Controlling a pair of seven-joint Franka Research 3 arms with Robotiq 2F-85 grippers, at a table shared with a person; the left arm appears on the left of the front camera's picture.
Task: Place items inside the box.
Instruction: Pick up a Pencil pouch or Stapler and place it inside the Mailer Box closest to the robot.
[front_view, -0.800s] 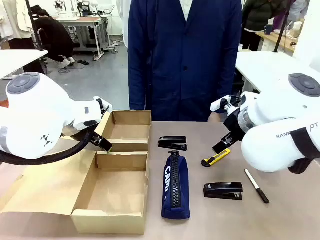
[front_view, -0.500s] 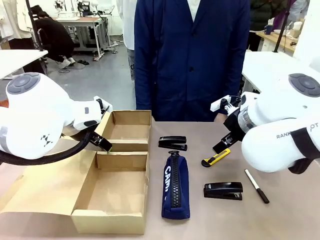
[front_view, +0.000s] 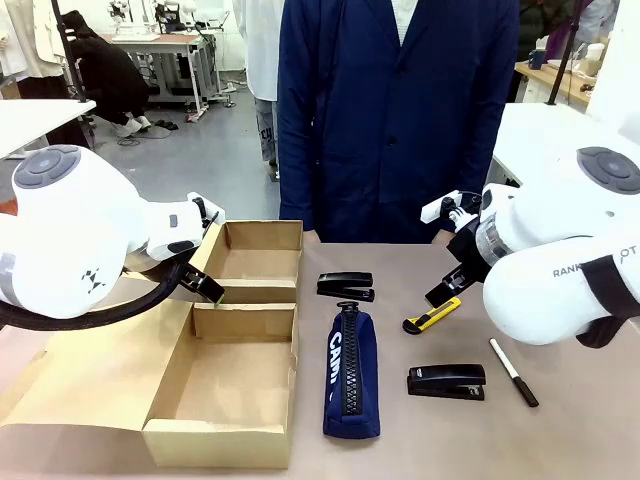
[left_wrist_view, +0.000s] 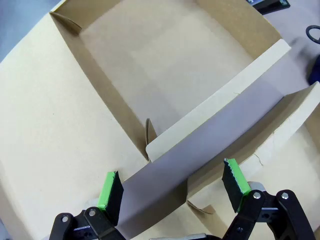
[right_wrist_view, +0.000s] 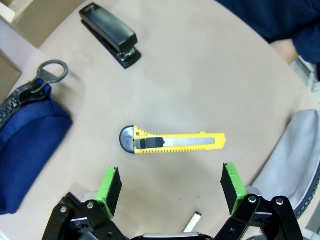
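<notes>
My right fingers (right_wrist_view: 109, 192) hover spread over the utility knife (right_wrist_view: 172, 142) to straddle it; my left fingers (left_wrist_view: 111, 192) hang released above the box (left_wrist_view: 220, 100).

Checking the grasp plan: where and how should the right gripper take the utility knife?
Mid-body from above, jaws across its narrow width. The utility knife lies flat, lengthwise between the fingers of the open right gripper, so probably turn the wrist first.

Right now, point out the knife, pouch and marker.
knife (right_wrist_view: 172, 142): right wrist view, middle of the yellow body.
pouch (front_view: 352, 380): front view, on the zip, about mid-length.
marker (front_view: 511, 369): front view, on the white barrel.
</notes>
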